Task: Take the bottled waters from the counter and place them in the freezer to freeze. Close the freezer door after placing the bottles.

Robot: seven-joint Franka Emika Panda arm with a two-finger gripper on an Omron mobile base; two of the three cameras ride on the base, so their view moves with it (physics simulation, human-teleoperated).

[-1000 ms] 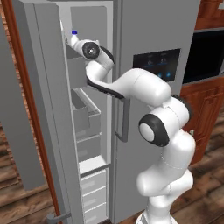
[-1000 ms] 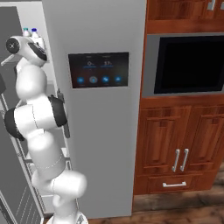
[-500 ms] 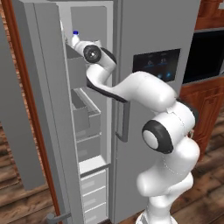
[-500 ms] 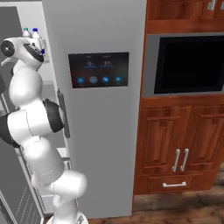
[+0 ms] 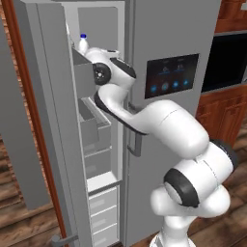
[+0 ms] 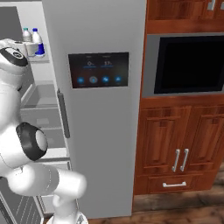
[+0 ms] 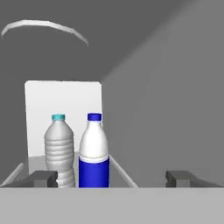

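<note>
The fingers point(image 7: 43, 178) are spread wide and hold nothing: in the hand view the two dark tips stand far apart at the bottom, and both bottles show in the gap, further in. The gripper point(image 7: 111, 179) looks into the top of the freezer point(image 5: 99, 159).

Just beyond the tips stand the two bottled waters, upright and close side by side, maybe touching. One has a blue label band and dark blue cap point(image 7: 93, 153); the other is clear and ribbed w/ a lighter blue cap point(image 7: 59, 148). They sit on a white upper shelf point(image 7: 118, 168) w/ a white panel behind. In the right base view the same pair point(image 6: 33, 40) shows high in the open compartment, near the wrist. In the left base view one cap and neck point(image 5: 83, 42) is seen above the arm.

Handling, as a judgement: small plastic bottles, prob. light even if full, thin walls that give a little under squeeze, smooth and a bit slippery, round so they can roll if tipped. Best hold is across the body at the label band or ribbed middle, not the narrow neck or cap. They are tall for their base, so a bump from the tips could knock one over.

Both bottles stand on the shelf, not yet taken. The freezer door point(image 5: 46, 120) stands wide open at the left; closing it comes last.
</note>
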